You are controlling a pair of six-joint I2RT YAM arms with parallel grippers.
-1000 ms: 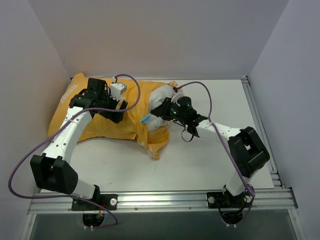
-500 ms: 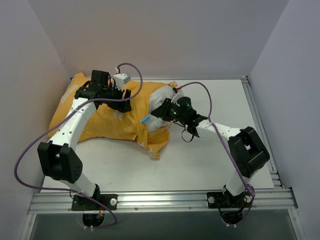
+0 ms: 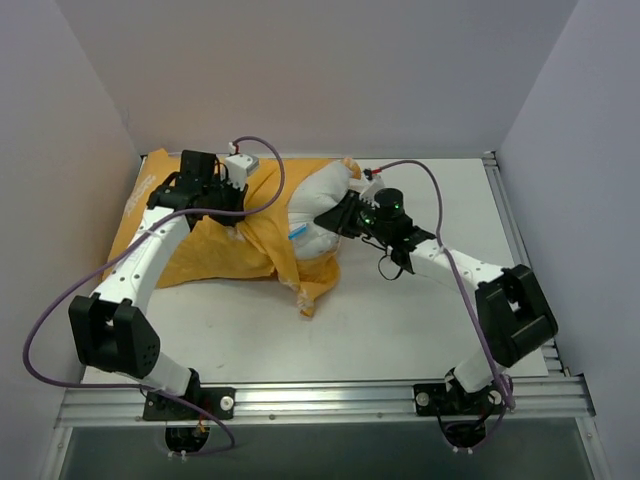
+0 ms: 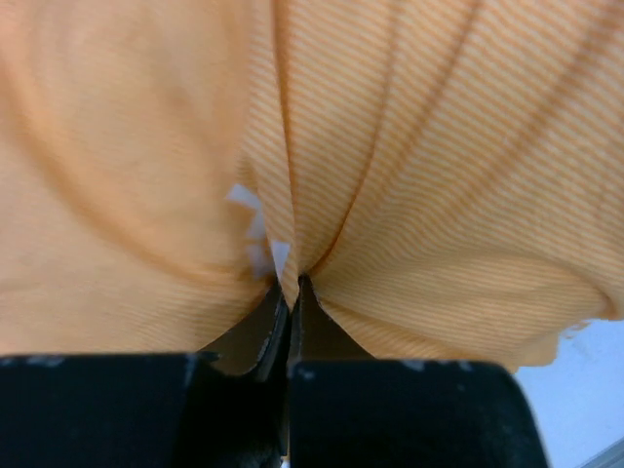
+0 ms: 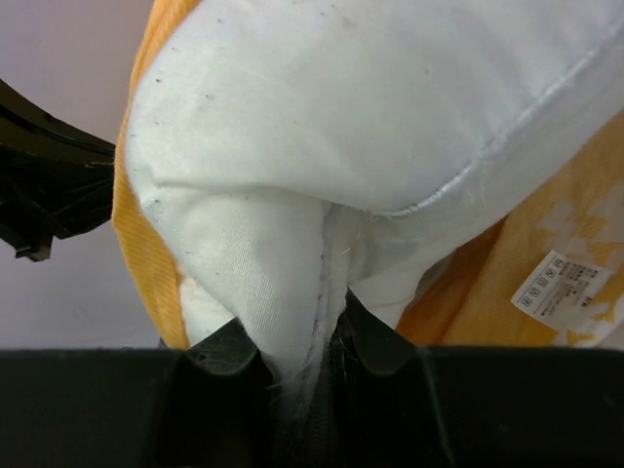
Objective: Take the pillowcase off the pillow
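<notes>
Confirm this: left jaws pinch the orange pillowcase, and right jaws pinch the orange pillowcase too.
Wrong on the right: the right gripper has its jaws shut on the white pillow, not the pillowcase, as the right wrist view shows. The left gripper does pinch the orange pillowcase.

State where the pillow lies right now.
In the top view, the pillow pokes from the right end of the pillowcase, its corner pinched by the right pincer.
</notes>
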